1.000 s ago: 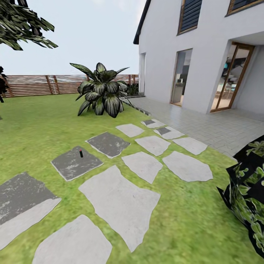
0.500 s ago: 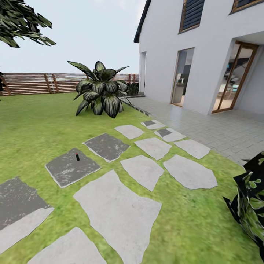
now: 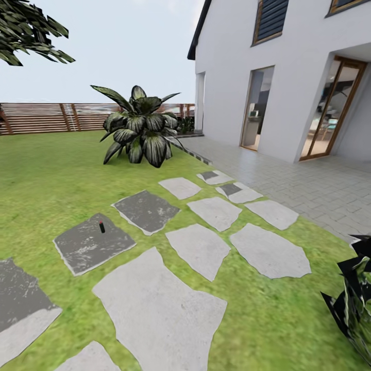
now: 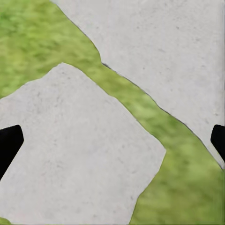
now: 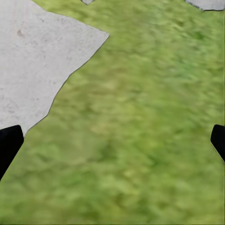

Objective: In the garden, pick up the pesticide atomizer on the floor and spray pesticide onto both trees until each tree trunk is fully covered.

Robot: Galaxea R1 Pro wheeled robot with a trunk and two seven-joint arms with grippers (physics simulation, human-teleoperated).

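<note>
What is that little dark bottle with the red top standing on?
The bottle stands upright on a dark grey stone slab set in the grass. Whatever is beneath the slab is covered.

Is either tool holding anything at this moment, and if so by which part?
Nothing is held. The left tool and right tool are open over stone and grass; the atomizer stands untouched on a dark stone slab.

Both your grippers pointed down, spread wide.

Your left gripper showed black fingertips at opposite frame edges, holding nothing; your right gripper stood likewise, its fingertips far apart.
</note>
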